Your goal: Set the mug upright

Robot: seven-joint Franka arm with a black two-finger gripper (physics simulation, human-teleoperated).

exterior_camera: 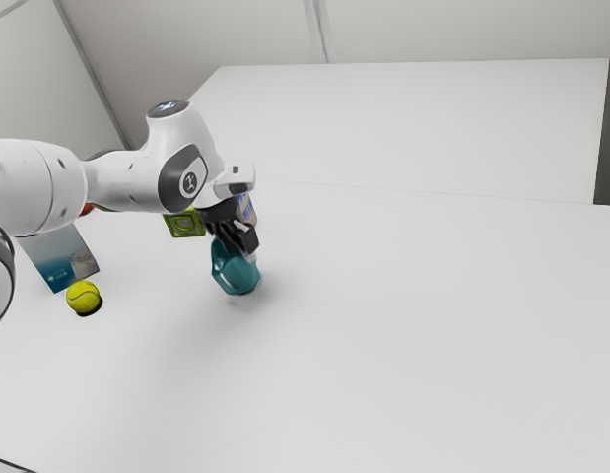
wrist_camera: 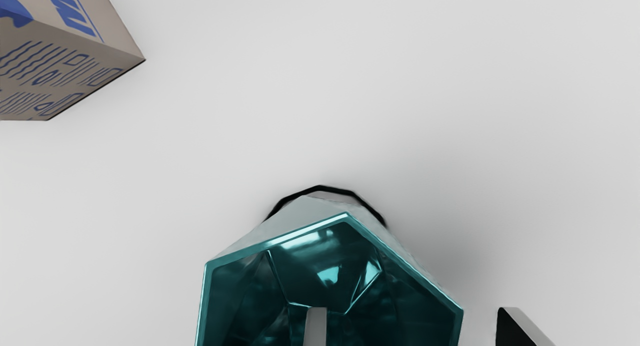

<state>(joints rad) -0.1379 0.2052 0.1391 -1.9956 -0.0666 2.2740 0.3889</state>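
- A black gripper (exterior_camera: 247, 246) reaches down to a teal mug (exterior_camera: 236, 279) at the white table (exterior_camera: 413, 315), its fingers spread apart.
- One finger (wrist_camera: 315, 331) extends into the mug's mouth while the other stands outside, the mug's wall between them.
- The mug's open mouth faces the gripper; whether it stands fully upright cannot be told.
- A box with blue print (wrist_camera: 75, 50) sits near the mug.
- A yellow ball (exterior_camera: 83, 297) rests toward the exterior view's left, near a blue-and-white panel (exterior_camera: 60, 258).
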